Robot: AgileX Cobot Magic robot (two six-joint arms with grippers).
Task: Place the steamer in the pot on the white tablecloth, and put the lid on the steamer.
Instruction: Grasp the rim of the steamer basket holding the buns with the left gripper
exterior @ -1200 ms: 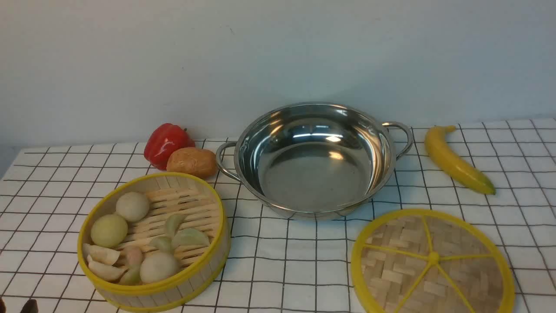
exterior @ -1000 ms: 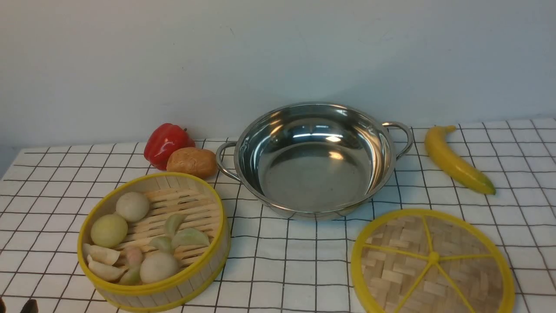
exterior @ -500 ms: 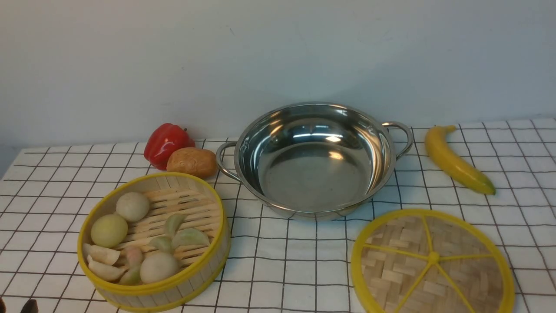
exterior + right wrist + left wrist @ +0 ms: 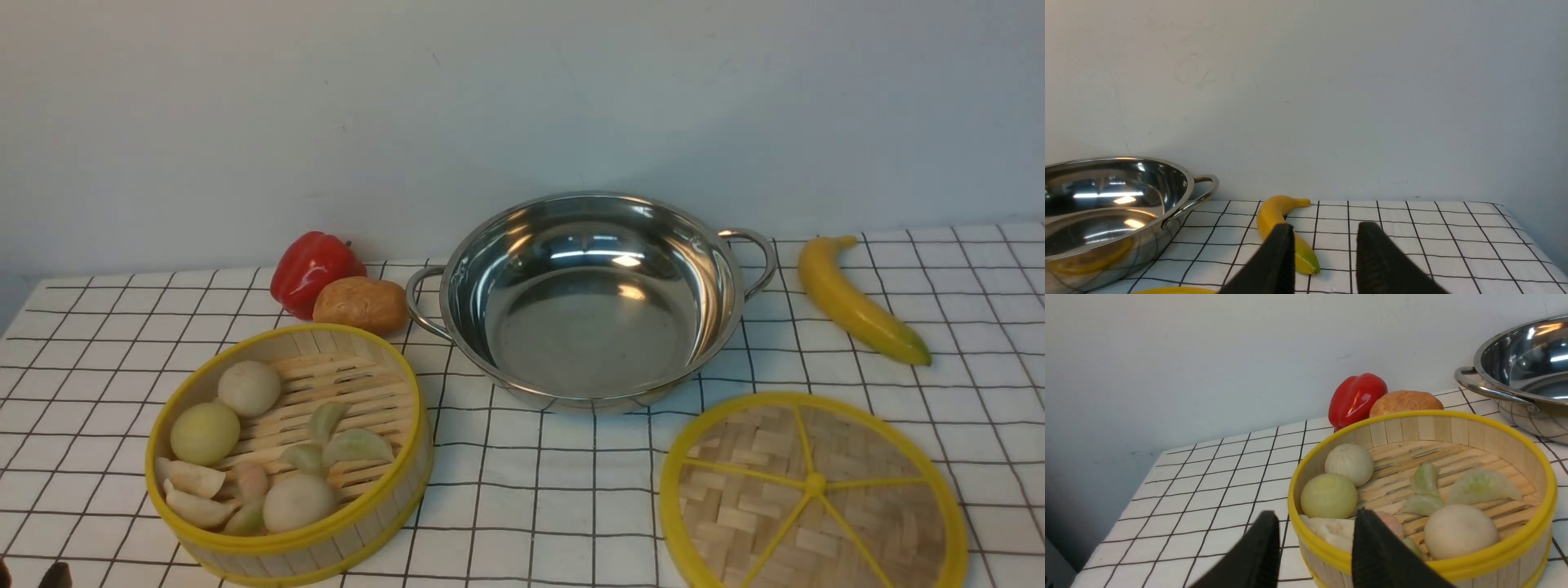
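The steamer (image 4: pixel 287 453), a bamboo basket with yellow rims holding pale dumplings and buns, sits at the front left of the white tablecloth (image 4: pixel 539 490). The empty steel pot (image 4: pixel 592 298) stands behind the middle. The woven lid (image 4: pixel 812 494) lies flat at the front right. In the left wrist view my left gripper (image 4: pixel 1316 522) is open and empty, its jaws standing before the near rim of the steamer (image 4: pixel 1421 490); the pot (image 4: pixel 1523 371) shows beyond. In the right wrist view my right gripper (image 4: pixel 1325 234) is open and empty, above the cloth near the pot (image 4: pixel 1106 212); the lid's rim (image 4: pixel 1171 290) barely shows.
A red pepper (image 4: pixel 314 269) and a brown bread roll (image 4: pixel 361 305) lie between the steamer and the pot's left handle. A banana (image 4: pixel 857 302) lies right of the pot. A wall stands close behind. The cloth's right edge (image 4: pixel 1527 237) is near.
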